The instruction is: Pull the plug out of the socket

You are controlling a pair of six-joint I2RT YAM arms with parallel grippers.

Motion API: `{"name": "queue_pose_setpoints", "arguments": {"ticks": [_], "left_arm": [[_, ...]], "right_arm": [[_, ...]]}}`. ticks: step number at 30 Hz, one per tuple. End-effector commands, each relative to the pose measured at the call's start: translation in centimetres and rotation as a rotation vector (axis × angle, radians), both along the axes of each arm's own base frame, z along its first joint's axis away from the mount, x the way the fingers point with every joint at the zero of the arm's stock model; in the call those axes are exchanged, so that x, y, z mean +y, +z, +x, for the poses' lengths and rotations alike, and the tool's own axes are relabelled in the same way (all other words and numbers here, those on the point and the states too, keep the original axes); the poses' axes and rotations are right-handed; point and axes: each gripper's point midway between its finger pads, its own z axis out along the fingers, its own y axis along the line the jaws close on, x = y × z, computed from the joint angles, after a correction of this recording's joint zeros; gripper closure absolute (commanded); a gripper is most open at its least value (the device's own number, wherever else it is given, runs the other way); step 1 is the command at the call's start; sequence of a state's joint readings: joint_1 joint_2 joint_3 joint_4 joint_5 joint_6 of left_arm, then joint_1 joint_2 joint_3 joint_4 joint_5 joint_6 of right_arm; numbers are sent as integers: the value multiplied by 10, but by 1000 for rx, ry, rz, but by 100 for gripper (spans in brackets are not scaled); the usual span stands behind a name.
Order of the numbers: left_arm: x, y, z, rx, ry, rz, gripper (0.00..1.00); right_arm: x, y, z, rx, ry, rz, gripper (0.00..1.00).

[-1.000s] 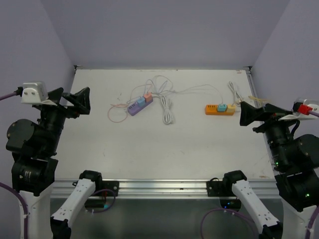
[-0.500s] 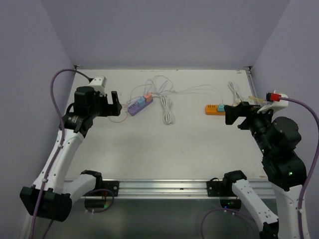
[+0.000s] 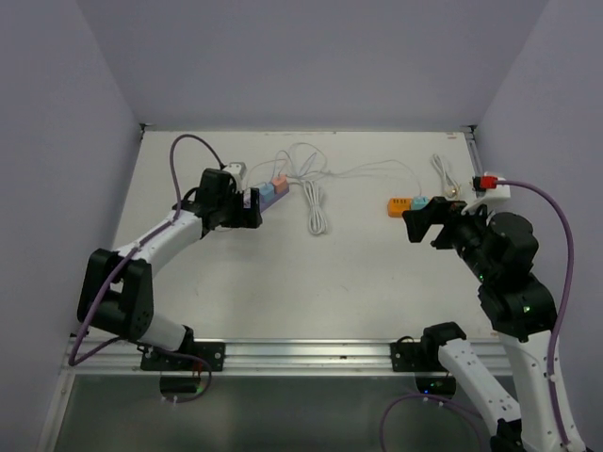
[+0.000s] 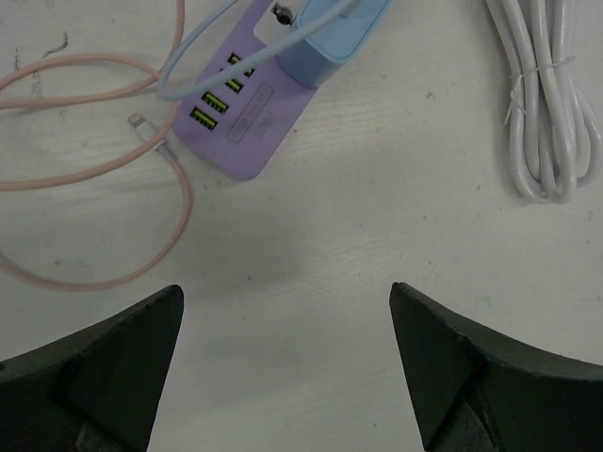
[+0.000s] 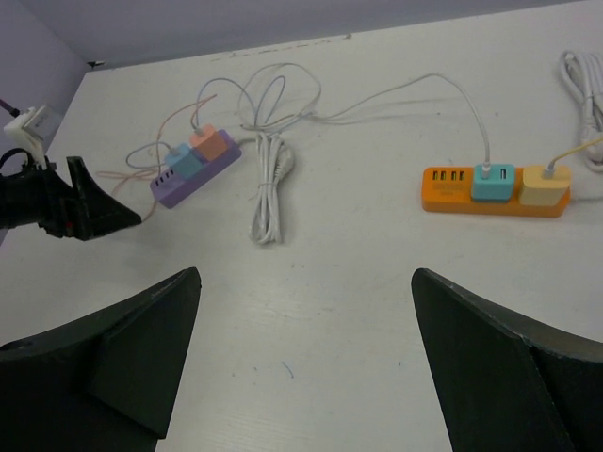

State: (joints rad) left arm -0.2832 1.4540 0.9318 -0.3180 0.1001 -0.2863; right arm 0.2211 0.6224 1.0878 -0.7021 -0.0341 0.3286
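Left claw [image 3: 247, 209]: low over the table [image 3: 377, 273], at the near end of the purple strip [image 3: 258, 200]. Jaws spread wide, nothing between them.

Left wrist view: purple strip [image 4: 259, 122] lies up and slightly left of the gap in the left claw [image 4: 287, 377], angled, with its green ports toward the fingers. Bare table separates it from both fingertips, so there is no contact. Blue plug [image 4: 330, 38] sits in the strip's middle, at the top edge of the frame. Its seating looks full, but the frame crops it, so not certain. A pink lead [image 4: 155, 141] loops left of the strip with its loose tip just beside the ports. White cord [image 4: 551, 113], bundled, lies well off to the right.

Right claw [image 3: 419, 226]: raised above the table, just near of the orange strip [image 3: 399, 203]. Jaws wide apart, holding nothing.

Right wrist view: orange strip [image 5: 452, 198] lies ahead and to the right of the right claw [image 5: 306, 367], well apart from it. Teal plug [image 5: 492, 181] and beige plug [image 5: 545, 184] stand side by side in it, each with a lead running off. Further left are the purple strip [image 5: 184, 184], carrying the blue plug [image 5: 182, 158] and a pink plug [image 5: 212, 143], and the white cord [image 5: 268, 193] between the two strips.

All four plugs are in their sockets.
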Motion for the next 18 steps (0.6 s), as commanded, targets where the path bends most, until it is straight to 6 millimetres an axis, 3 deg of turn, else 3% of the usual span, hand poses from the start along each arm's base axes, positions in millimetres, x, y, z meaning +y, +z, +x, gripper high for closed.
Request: {"name": "queue_pose_setpoints", "arguments": {"ticks": [1, 5, 11, 18], "left_arm": [[-11, 1, 37, -128, 5, -2, 6], [-7, -9, 62, -170, -15, 73, 5], [-10, -34, 83, -159, -63, 130, 6], [-12, -31, 105, -232, -86, 153, 6]], "right_arm": [[7, 7, 6, -32, 33, 14, 1], [9, 8, 2, -54, 43, 37, 1], [16, 13, -4, -110, 96, 34, 1], [17, 12, -3, -111, 110, 10, 1]]}}
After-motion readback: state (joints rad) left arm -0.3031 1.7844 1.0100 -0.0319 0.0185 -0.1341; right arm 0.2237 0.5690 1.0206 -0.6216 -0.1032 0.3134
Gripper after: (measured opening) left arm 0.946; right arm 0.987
